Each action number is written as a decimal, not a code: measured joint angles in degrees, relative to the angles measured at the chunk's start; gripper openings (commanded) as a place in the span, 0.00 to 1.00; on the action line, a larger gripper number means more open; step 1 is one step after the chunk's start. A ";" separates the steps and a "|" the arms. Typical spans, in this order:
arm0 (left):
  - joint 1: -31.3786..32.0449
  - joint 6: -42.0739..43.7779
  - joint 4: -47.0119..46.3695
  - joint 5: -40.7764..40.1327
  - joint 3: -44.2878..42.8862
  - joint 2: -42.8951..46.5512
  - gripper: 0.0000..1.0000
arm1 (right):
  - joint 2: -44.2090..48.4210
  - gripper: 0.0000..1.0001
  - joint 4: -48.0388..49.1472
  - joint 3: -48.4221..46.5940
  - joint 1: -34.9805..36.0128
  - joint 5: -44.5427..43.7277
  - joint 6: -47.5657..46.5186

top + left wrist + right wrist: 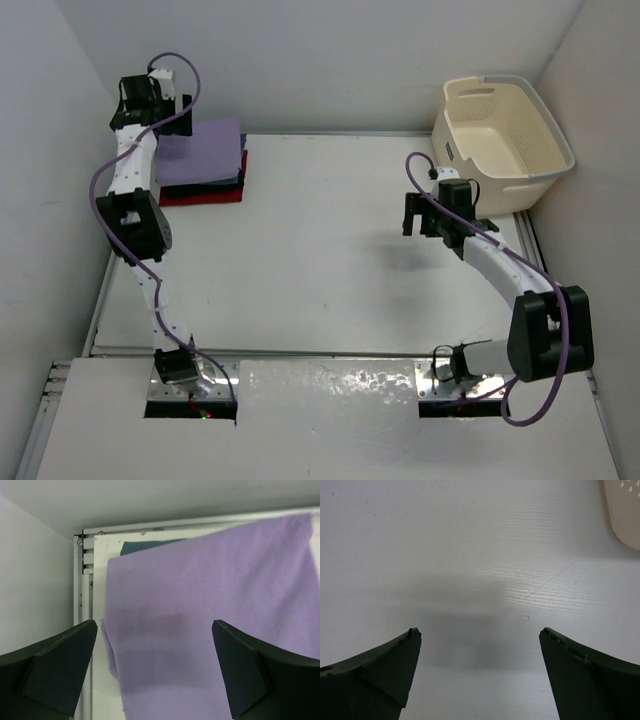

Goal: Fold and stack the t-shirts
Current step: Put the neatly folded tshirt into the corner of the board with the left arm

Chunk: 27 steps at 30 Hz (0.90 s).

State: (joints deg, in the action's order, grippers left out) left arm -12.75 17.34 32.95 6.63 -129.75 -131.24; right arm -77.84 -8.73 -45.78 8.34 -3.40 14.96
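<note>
The left gripper (154, 626) hangs with jaws spread wide, gripping nothing; the lavender t-shirt (210, 605) lies folded just beneath and ahead of it, topping a stack (205, 192) of seemingly three darker shirts; stacking looks complete; the next move calls for lifting straight clear without snagging cloth; the right gripper (480, 632), likewise spread, holds nothing.

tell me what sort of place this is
Likely a robot lab cell: left arm and right arm bolted to a white table, bare walls, basket, shirt stack.

Folded t-shirts (200, 160) in one far-left stack, lavender topmost, red lowest.
</note>
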 measured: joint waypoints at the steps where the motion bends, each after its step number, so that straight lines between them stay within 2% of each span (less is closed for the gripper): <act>1: 0.00 -0.83 0.00 0.09 -0.28 0.13 1.00 | 0.11 0.99 -0.13 0.00 0.00 -0.02 0.00; 5: 0.00 -5.16 -0.13 1.46 -0.44 2.56 1.00 | 1.05 0.99 -0.90 0.00 0.00 -0.31 0.13; 10: 0.74 -15.50 -0.74 4.17 1.05 10.45 1.00 | 3.30 0.99 -2.14 -0.24 0.00 -1.55 1.11; 13: 3.45 -21.68 -4.37 1.31 12.94 22.34 1.00 | 5.03 0.99 -2.56 -0.24 0.00 -2.40 1.92; 14: 6.21 -23.32 -7.37 -1.20 19.89 28.00 1.00 | 5.68 0.99 -2.58 -0.24 0.00 -2.67 2.14; 17: 18.03 -27.82 -13.49 -7.04 37.48 41.64 1.00 | 7.74 0.99 -2.93 -0.04 0.00 -3.52 2.71; 20: 29.90 -33.88 -21.62 -6.93 55.78 51.80 1.00 | 10.08 0.99 -3.45 1.05 0.00 -4.26 3.06; 23: 33.33 -39.04 -24.83 -9.25 71.47 58.14 1.00 | 12.26 0.99 -3.65 3.43 0.00 -5.68 3.45; 27: 34.97 -41.70 -23.87 -9.79 80.21 58.40 1.00 | 14.80 0.99 -2.93 9.35 0.00 -7.13 4.66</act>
State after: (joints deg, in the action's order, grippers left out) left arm 22.22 -24.36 9.08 -3.16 -49.54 -72.84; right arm -63.05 -11.66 -36.42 8.34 -10.52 19.62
